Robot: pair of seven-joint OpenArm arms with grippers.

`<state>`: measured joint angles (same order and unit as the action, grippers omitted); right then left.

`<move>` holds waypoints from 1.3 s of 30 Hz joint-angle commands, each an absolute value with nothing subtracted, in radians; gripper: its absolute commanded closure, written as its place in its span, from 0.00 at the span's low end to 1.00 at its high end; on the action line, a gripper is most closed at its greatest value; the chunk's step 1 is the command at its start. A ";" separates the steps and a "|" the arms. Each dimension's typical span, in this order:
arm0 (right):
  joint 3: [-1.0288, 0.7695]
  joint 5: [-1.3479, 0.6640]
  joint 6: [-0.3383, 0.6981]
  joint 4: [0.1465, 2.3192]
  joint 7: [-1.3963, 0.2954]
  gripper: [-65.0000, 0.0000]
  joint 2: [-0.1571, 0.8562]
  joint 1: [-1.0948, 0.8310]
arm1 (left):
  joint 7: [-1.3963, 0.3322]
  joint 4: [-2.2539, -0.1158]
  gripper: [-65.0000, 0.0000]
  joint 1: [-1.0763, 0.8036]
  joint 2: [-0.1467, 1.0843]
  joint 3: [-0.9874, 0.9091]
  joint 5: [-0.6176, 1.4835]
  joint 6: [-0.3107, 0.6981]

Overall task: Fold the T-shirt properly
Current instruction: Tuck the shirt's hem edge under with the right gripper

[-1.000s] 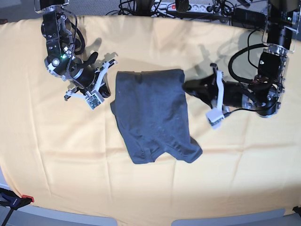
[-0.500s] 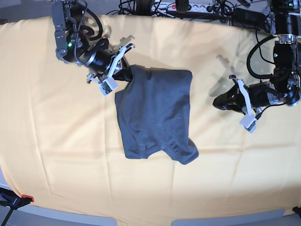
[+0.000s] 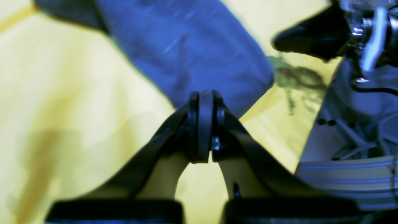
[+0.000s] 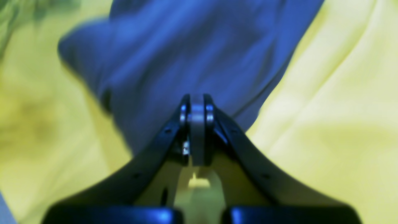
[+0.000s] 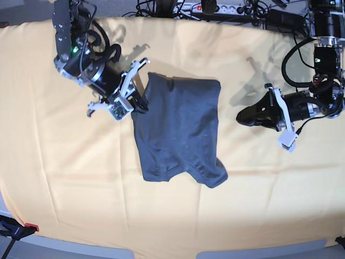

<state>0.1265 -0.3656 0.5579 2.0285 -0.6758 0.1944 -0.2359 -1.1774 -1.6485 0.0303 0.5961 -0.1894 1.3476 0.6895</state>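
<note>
The dark slate-blue T-shirt lies folded into a long strip on the yellow tablecloth, with a sleeve sticking out at the lower right. My right gripper is shut at the shirt's upper left edge. In the right wrist view its closed tips lie over the blurred shirt, and I see no cloth between them. My left gripper is shut and empty, above the cloth to the right of the shirt. In the left wrist view its tips point at the shirt.
Cables and a power strip line the table's back edge. A red clamp sits at the front left corner. The right arm shows in the left wrist view, beyond the shirt.
My right gripper has risen a little near the shirt's top left corner. My left gripper has moved slightly towards the shirt. The shirt has barely shifted.
</note>
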 commanded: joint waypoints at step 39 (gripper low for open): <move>0.242 -0.200 0.594 0.976 -0.377 1.00 0.099 0.524 | -0.969 -1.663 1.00 0.044 0.515 -0.199 0.968 0.652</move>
<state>0.2462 -0.1947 0.5945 0.9615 -0.3897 0.1001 0.4904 -0.9909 -1.6485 0.0277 0.5007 -0.1894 0.9489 0.6502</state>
